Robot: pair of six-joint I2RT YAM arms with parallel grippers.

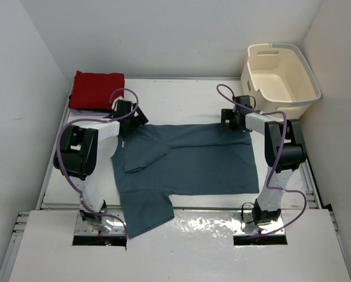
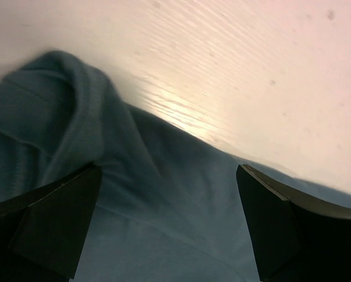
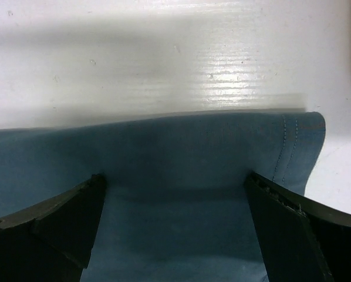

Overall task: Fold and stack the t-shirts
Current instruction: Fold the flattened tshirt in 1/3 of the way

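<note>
A teal blue t-shirt [image 1: 187, 161] lies spread on the white table, one sleeve hanging toward the near edge. My left gripper [image 1: 134, 120] hovers open over its far left corner, teal cloth [image 2: 164, 223] below the wide-apart jaws. My right gripper [image 1: 233, 120] stands open over the far right corner, where the stitched hem [image 3: 287, 153] lies flat. Nothing is held by either. A folded red t-shirt [image 1: 97, 89] rests at the far left, a thin strip of another cloth showing under it.
A cream laundry basket [image 1: 281, 73] stands at the far right corner. Walls close in the left, right and back. The table's near edge [image 1: 181, 210] meets a glossy white shelf that holds the arm bases.
</note>
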